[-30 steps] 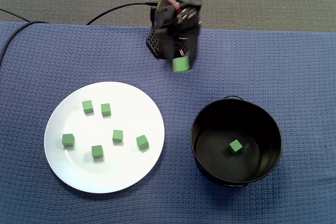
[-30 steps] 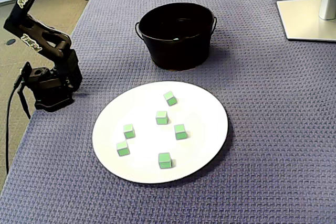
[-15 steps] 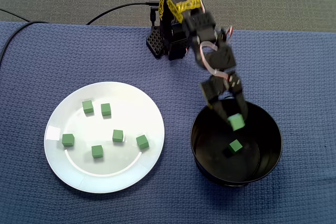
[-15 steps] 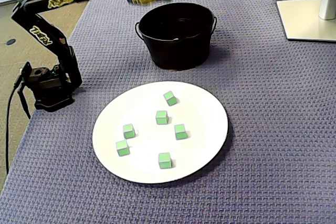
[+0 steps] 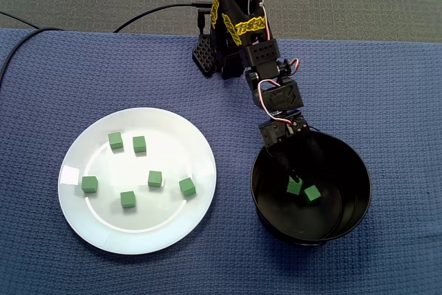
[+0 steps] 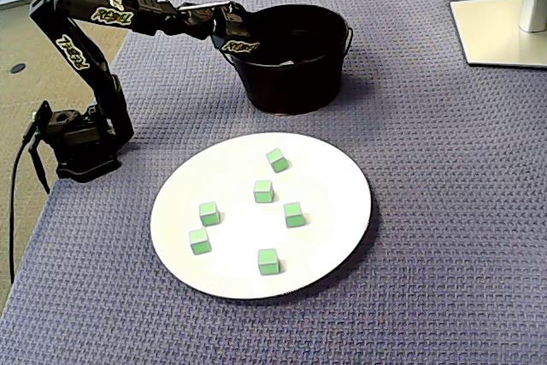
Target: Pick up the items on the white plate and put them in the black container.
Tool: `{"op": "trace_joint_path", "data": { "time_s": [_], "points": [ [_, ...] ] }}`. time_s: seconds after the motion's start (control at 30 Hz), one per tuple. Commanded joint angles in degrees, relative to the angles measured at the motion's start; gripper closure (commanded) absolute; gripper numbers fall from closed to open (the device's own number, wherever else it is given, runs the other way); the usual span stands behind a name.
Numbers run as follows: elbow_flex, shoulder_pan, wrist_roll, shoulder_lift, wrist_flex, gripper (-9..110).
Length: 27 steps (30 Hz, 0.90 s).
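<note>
**A:** Where is your end effector?

**B:** My end effector is down inside the black bucket. My arm reaches over the rim on my base's side.

**A:** Apart or together?

**B:** I cannot tell, because it is dark against the dark bucket wall. One green cube sits right at my gripper's tip. A second cube lies just beside that one on the bucket floor.

**A:** And the plate?

**B:** The white plate rests on the blue cloth covering the desk. In this fixed view it is left of the bucket and not touching it. Six green cubes lie scattered on it, none touching another.
</note>
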Motion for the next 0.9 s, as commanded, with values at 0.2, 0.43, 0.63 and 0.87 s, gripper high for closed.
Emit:
{"op": "trace_joint_path", "data": {
  "time_s": [0.2, 0.43, 0.63, 0.87],
  "points": [
    [-30.8, 11.7, -3.4, 8.4, 38.0, 78],
    [-40.6, 22.5, -22.8, 2.7, 52.1, 83],
    [-42.5, 29.8, -35.4, -8.1, 54.8, 85],
    [-46.5, 30.5, -38.1, -18.7, 65.3, 87]
  ]
}}
